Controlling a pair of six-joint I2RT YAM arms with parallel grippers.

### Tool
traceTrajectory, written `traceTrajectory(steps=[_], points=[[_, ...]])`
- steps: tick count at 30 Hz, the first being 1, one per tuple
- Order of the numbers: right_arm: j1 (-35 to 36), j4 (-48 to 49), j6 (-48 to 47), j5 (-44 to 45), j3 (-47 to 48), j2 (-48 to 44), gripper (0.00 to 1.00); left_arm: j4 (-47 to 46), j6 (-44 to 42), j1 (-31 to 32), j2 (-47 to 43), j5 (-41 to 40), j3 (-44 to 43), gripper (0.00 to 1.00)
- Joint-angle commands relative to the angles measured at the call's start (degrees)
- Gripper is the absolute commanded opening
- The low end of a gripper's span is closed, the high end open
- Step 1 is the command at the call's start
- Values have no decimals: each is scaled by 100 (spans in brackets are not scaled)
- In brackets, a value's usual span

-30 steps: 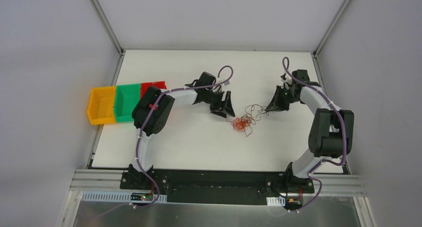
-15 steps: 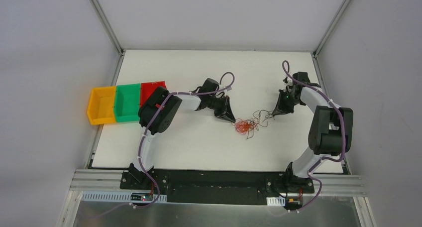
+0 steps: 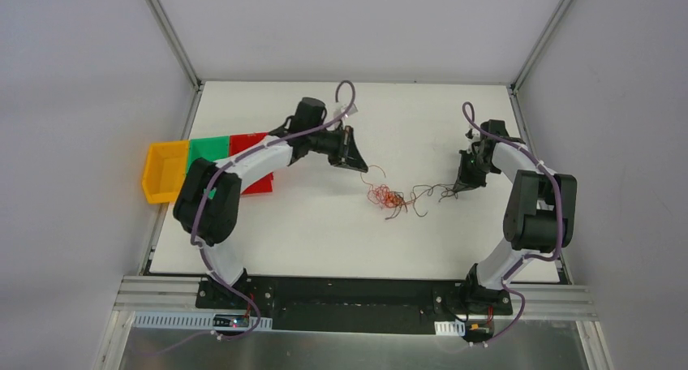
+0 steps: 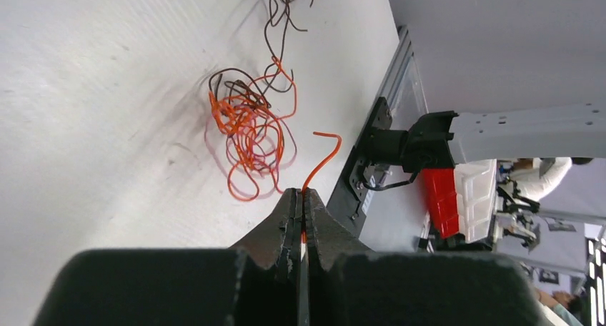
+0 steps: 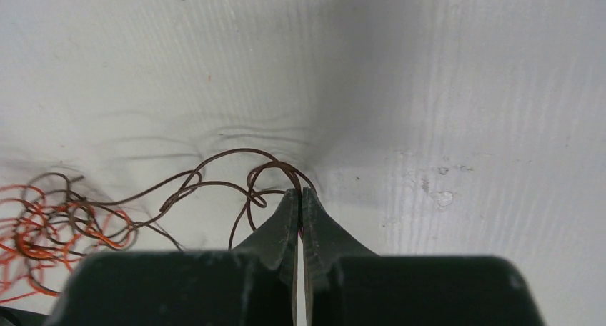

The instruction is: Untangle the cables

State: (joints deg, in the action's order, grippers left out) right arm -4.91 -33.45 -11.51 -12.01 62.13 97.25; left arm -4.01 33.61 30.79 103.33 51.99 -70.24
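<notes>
our left gripper (image 4: 301, 197) is pinched tight on one orange wire (image 4: 330, 152) – the strand curls up out of its tips, off the table (image 3: 284, 240). the cables (image 4: 246, 129) lie just past those tips, a loose orange-and-brown clump on the white top, apart from the fingers. our right gripper (image 5: 301, 195) is closed on a brown wire (image 5: 243, 151), whose loops trail away from its tips toward the clump.

from above, the cables (image 3: 389, 198) sit between the left gripper (image 3: 354, 161) and the right gripper (image 3: 462, 187), nearer the left one. bare table spreads from the clump toward our bases, and more beyond both grippers to the far edge. the right gripper works near the table's right edge. behind the left gripper, its arm crosses the bins (image 3: 162, 171) at the left edge.
</notes>
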Motion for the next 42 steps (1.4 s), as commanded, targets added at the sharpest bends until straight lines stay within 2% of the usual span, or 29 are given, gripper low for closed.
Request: traceTrajectory(steps=[1, 7, 12, 18, 25, 28, 32, 33, 35, 39, 42], points=[[-126, -50, -260, 287, 52, 94, 0, 1287, -1027, -641, -952, 362, -597, 0], [-166, 69, -454, 658, 0, 171, 0, 2425, -1458, -1469, -1425, 405, -1984, 0], [-257, 149, -741, 1060, -99, 188, 0, 2662, -1283, -2584, -1379, 543, -3255, 0], [-417, 166, -975, 1166, -102, 233, 0, 2757, -1177, -3396, -1163, 488, -4446, 0], [-596, 200, -1169, 1413, -205, 206, 0, 2761, -1223, -3768, -876, 127, -5587, 0], [-595, -8, -1162, 950, -132, 109, 0, 2576, -857, -3683, -756, 331, -5773, 0], [-538, -276, -1090, 497, 50, -129, 0, 2505, -853, -3460, -813, 356, -5825, 0], [-535, -398, -1080, 355, 131, -184, 3, 2480, -756, -3402, -814, 427, -5841, 0], [-537, -672, -1105, -177, 338, -355, 18, 2459, -547, -3168, -824, 662, -5734, 0], [-502, -739, -930, -1485, 573, -878, 63, 2458, -794, -2417, -1195, 575, -4640, 0], [-309, -705, -792, -1958, 784, -1157, 76, 2438, -785, -2124, -1374, 444, -3776, 0]])
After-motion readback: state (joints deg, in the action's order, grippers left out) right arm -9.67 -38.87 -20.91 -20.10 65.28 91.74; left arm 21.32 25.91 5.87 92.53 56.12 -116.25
